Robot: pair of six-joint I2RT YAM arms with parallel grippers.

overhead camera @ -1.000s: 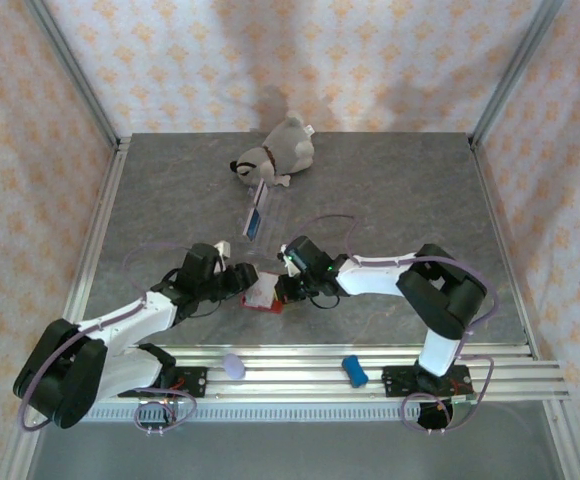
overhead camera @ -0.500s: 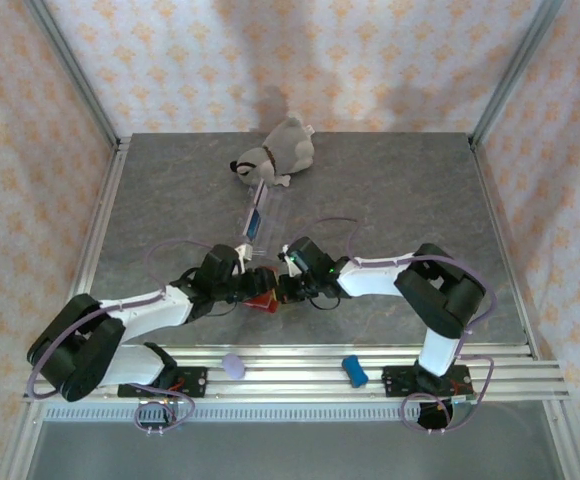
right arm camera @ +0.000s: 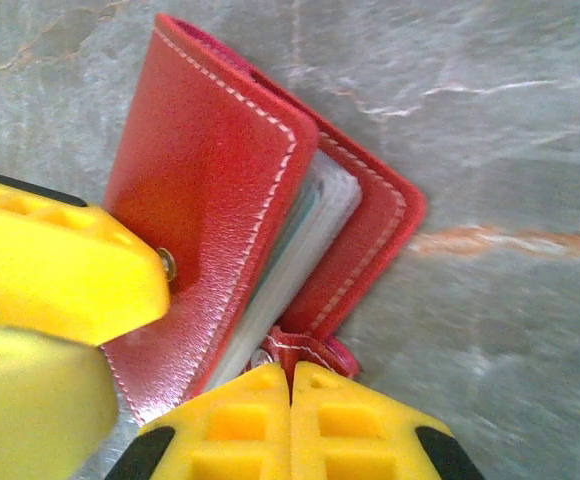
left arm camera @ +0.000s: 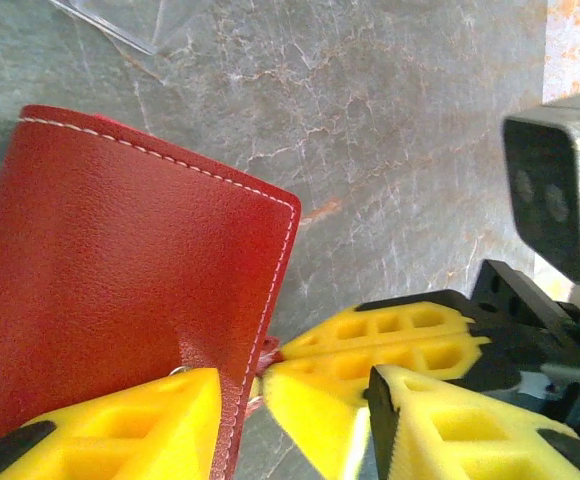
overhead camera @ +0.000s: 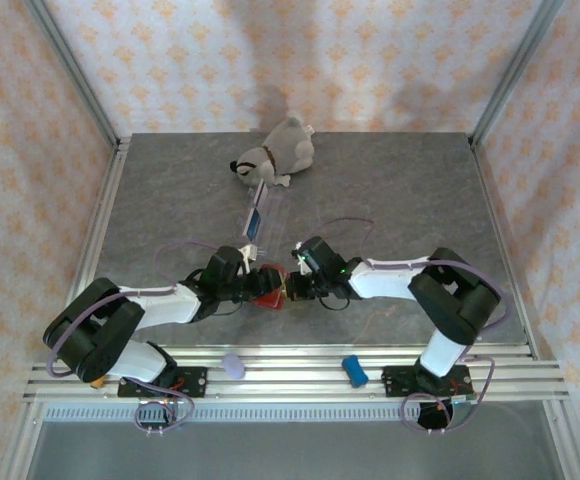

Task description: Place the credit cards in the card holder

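- The card holder (overhead camera: 267, 297) sits near-centre on the tabletop (overhead camera: 390, 190), squeezed between the two grippers. The left gripper (overhead camera: 251, 286) is on its left and the right gripper (right arm camera: 290, 368) on its right, both touching it.
- Left gripper is spread apart, with one side resting on the red cover by the snap (right arm camera: 167, 265).
- Right gripper is pressed together with its tips at the tab (right arm camera: 305, 350). Can't tell if it's actually pinching it.
- The holder is half open, with pale card edges (right arm camera: 305, 235) peeking out.
- Farther back and slightly left, there looks to be a blue card (overhead camera: 255, 222) in a clear case (overhead camera: 268, 210). Its long side runs near-to-far, and I'd guess it's closer to the left arm.
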